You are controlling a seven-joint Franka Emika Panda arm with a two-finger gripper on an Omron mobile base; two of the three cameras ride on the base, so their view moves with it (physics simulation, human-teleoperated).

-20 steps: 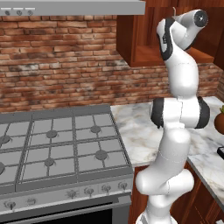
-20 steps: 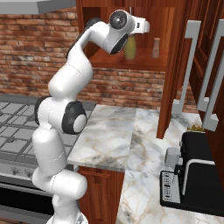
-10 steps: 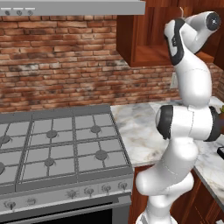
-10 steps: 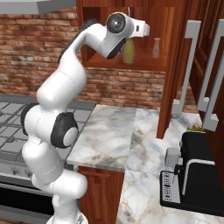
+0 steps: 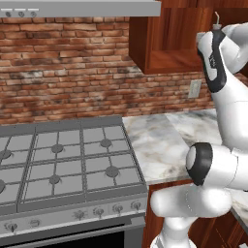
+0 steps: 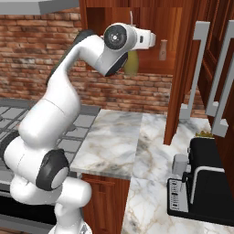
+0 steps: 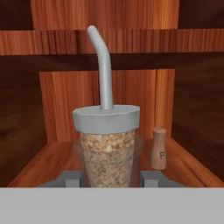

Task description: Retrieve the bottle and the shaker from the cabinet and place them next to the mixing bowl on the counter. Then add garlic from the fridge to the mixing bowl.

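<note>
Your gripper (image 7: 109,177) is up inside the cabinet (image 5: 164,43), and its jaws are around the bottle (image 7: 107,148). In the hand view the two finger tips sit at the bottle's lower sides. The bottle stands upright with a speckled brownish body, a grey cap and a bent pale spout that rises toward 12 o'clock.

The shaker (image 7: 158,148) stands upright on the wooden shelf (image 7: 188,164), at about 3 o'clock from the bottle. It sits a little farther back and does not touch the bottle.

From the right base view, the bottle's olive body (image 6: 132,64) shows just under the hand, high above the marble counter (image 6: 114,137). The stove (image 5: 63,155) lies at 9 o'clock of the counter.
</note>
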